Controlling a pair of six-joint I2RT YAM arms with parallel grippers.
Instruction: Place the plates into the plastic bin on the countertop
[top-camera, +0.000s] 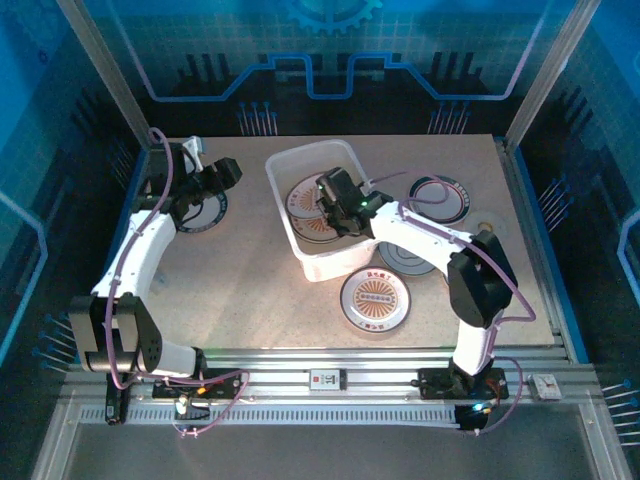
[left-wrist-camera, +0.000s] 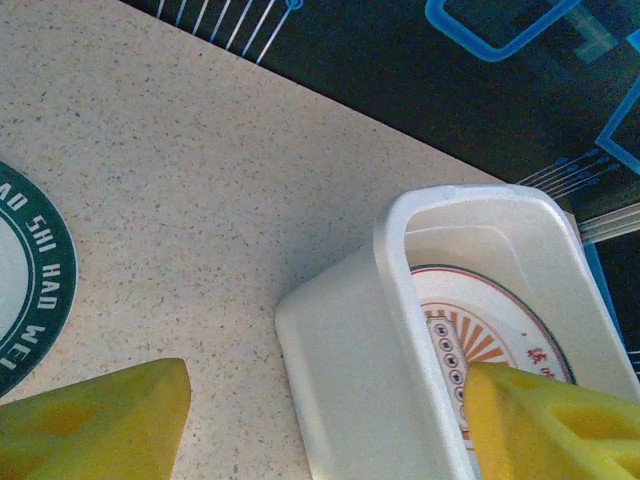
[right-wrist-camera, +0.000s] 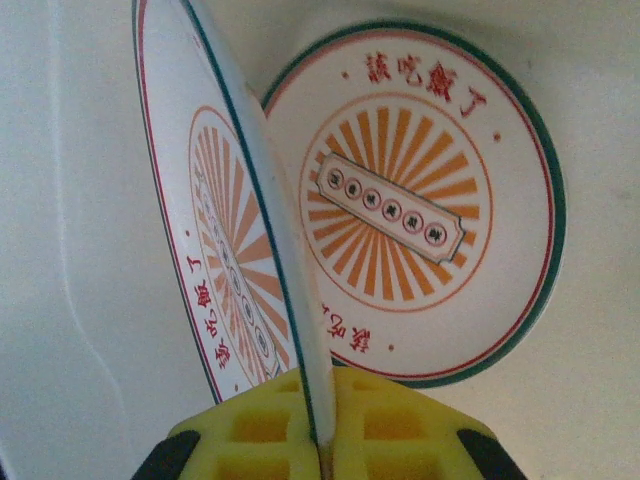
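**Gripping a plate on edge**

My right pincer (right-wrist-camera: 322, 440) is clamped on the rim of one plate (right-wrist-camera: 215, 250), standing on edge inside the plastic bin (right-wrist-camera: 60, 250), its length running straight away from my fingers (right-wrist-camera: 250, 440), patterned face leftward. A second plate (right-wrist-camera: 410, 210) lies flat beneath it. Four more plates (top-camera: 375, 298) lie flat on the surface (top-camera: 250, 270) outside; my left pincer (left-wrist-camera: 320, 425) gapes wide.

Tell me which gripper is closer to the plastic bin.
Right. The right gripper is inside the plastic bin, clamping a plate on edge. The left gripper, open, hangs left of the bin by a dark-rimmed plate.
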